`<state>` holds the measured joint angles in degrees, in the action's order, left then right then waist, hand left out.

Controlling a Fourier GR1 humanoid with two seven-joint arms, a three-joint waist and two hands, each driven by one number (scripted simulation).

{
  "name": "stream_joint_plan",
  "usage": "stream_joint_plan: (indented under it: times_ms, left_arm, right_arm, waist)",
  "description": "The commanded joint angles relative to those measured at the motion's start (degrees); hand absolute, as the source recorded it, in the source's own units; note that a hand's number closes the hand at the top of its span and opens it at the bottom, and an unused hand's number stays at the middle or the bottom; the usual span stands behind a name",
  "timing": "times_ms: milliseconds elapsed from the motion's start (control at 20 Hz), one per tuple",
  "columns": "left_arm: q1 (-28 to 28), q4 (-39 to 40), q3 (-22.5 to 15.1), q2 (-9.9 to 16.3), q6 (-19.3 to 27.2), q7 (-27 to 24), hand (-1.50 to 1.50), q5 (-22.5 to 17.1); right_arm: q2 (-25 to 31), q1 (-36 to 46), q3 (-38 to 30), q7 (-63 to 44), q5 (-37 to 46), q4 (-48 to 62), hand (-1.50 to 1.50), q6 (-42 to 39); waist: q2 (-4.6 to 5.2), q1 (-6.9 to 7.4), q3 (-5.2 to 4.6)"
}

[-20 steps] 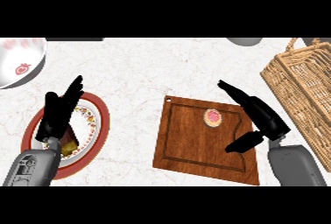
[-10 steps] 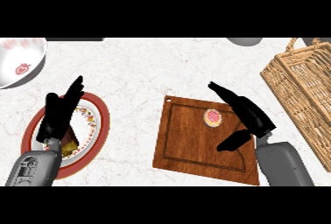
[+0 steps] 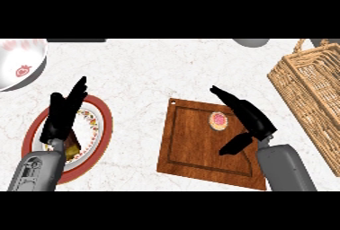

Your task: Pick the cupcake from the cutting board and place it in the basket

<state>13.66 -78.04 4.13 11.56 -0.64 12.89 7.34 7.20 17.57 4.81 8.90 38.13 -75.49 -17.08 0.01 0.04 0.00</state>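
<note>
No readable text, no labels, no brands, no numbers anywhere in view

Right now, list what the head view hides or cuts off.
- Wicker basket: cut by the right edge; its inside cannot be made out.
- Red-rimmed plate: partly covered by the left hand and forearm.
- Cutting board: right edge partly covered by the right hand and forearm.
- Strawberry-print bowl: cut by the left edge.

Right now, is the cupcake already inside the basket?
No, the cupcake sits on the cutting board, while the wicker basket stands apart at the right.
</note>
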Motion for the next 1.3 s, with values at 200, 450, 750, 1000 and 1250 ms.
stream_joint_plan:
  times_ms: [200, 450, 750, 1000, 1250]
  left_arm:
    - [0.3, 2.72, 2.33, 0.34, -1.68, -2.99, 0.0, -0.63]
    - [-0.15, -2.43, 1.05, -0.44, -1.54, 1.16, 0.0, -0.48]
    - [-3.24, -0.66, 0.53, -1.84, -0.67, -3.03, 0.0, 0.82]
    - [-2.17, -1.72, 1.07, -0.73, -0.47, 0.47, 0.0, 0.9]
    - [-1.8, -1.4, 0.6, -1.34, 0.39, -0.03, 0.0, 1.9]
  right_arm:
    - [-1.32, 0.91, 2.21, 3.89, 4.29, 5.21, 1.5, 3.8]
    - [-0.49, 1.98, 2.62, 9.0, 9.38, 8.88, 1.5, 12.41]
    - [1.12, 5.08, 1.4, 12.13, 11.95, 12.14, 1.5, 15.68]
    - [4.43, -2.39, 12.6, -7.78, 28.49, 3.5, 1.5, 10.56]
    - [2.61, -5.09, 18.77, -17.58, 36.62, -5.29, 1.5, 7.4]
  waist:
    - [0.01, -0.01, -0.01]
    - [0.0, 0.12, 0.01]
    - [0.01, 0.24, 0.0]
    - [-0.58, -1.01, -0.2]
    - [-0.24, -0.63, -0.07]
